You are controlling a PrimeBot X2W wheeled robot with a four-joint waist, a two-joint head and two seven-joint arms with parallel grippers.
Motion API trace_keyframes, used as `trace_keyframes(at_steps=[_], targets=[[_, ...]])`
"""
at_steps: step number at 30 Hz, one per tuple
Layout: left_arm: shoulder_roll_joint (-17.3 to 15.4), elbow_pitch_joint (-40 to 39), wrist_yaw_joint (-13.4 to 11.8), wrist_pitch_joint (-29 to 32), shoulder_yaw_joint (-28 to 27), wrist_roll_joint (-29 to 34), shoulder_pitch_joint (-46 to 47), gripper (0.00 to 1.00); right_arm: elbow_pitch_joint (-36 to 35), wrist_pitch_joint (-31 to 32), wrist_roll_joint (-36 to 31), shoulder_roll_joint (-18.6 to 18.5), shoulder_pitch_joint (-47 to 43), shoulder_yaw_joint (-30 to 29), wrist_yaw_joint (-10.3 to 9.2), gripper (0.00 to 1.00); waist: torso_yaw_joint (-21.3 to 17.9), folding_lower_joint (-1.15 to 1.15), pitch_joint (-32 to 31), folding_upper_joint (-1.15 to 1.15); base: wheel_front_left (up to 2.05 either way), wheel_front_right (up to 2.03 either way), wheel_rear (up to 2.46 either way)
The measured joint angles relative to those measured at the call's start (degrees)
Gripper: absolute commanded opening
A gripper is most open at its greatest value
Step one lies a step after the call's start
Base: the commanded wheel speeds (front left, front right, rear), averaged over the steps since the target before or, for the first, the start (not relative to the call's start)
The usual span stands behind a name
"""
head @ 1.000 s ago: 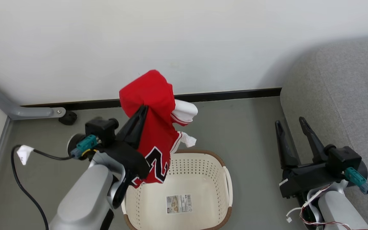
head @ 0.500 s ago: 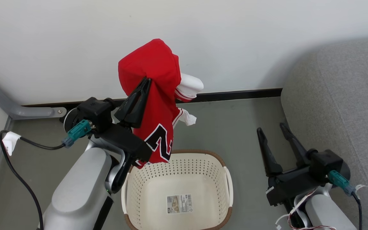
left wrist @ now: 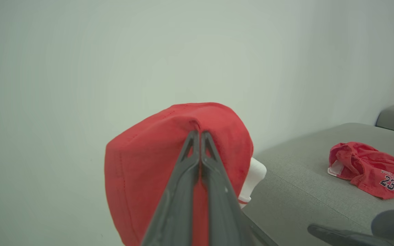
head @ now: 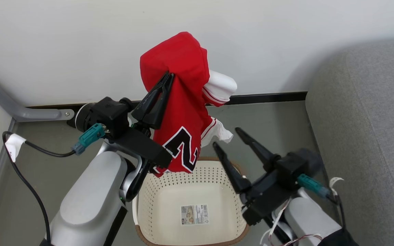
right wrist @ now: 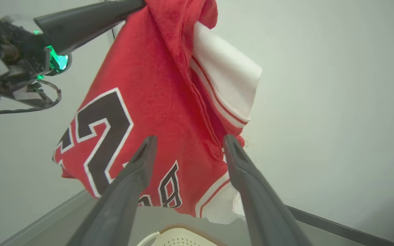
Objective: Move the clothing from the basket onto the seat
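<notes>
Above one basket (head: 156, 205), my left claw (head: 168, 74) pinches one red jersey (head: 183, 112) aloft; my right claw (head: 225, 137) spread wide, empty, beside its hem. Second jersey (left wrist: 368, 169) lies crumpled on grey seat (left wrist: 303, 191).

Two red jerseys (head: 183, 112) (left wrist: 368, 169), one basket (head: 149, 205), one grey seat (head: 371, 119), two grippers (head: 168, 75) (head: 225, 137)

The passage from the cream perforated plastic basket (head: 197, 171) to the grey fabric seat cushion (head: 371, 119) is partly barred by the right tool (head: 225, 137), held with fingers spread beside the hanging red jersey (head: 183, 102). Bare grey floor (head: 279, 116) is seen between basket and cushion. One crumpled red jersey (left wrist: 368, 169) is found on the cushion, with bare fabric around it.
</notes>
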State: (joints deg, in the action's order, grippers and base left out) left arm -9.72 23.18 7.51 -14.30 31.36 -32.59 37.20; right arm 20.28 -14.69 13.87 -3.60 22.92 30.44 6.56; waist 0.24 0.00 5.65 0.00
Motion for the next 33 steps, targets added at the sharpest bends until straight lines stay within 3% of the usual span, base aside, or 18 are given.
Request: trace_keyframes(at_steps=[7, 12, 22, 33], targets=[[1.0, -1.6, 0.0, 0.1, 1.0, 0.3, 1.5, 0.00, -0.5, 0.0, 6.4, -0.1, 4.6, 13.4, 0.00, 1.00, 0.9, 0.00, 0.5, 0.00, 0.00, 0.00, 0.00], [1.8, -2.3, 0.0, 0.4, 1.7, 0.5, 2.4, 0.00, -0.4, 0.0, 9.8, -0.1, 9.1, 18.8, -0.71, 1.00, 1.8, 0.00, 0.9, 0.00, 0.00, 0.00, 0.00], [2.0, -2.9, 0.0, 1.1, 2.6, 0.5, 2.4, 0.00, 3.2, 0.0, 14.8, -0.2, 13.4, 21.5, -6.06, 1.00, 3.1, 0.00, 1.5, 0.00, 0.00, 0.00, 0.00], [2.0, -4.0, 0.0, 1.2, 3.3, 0.5, 2.4, 0.00, 7.7, 0.0, 19.9, -0.2, 15.6, 22.8, -9.54, 1.00, 3.3, 0.00, 1.8, 0.00, 0.00, 0.00, 0.00]])
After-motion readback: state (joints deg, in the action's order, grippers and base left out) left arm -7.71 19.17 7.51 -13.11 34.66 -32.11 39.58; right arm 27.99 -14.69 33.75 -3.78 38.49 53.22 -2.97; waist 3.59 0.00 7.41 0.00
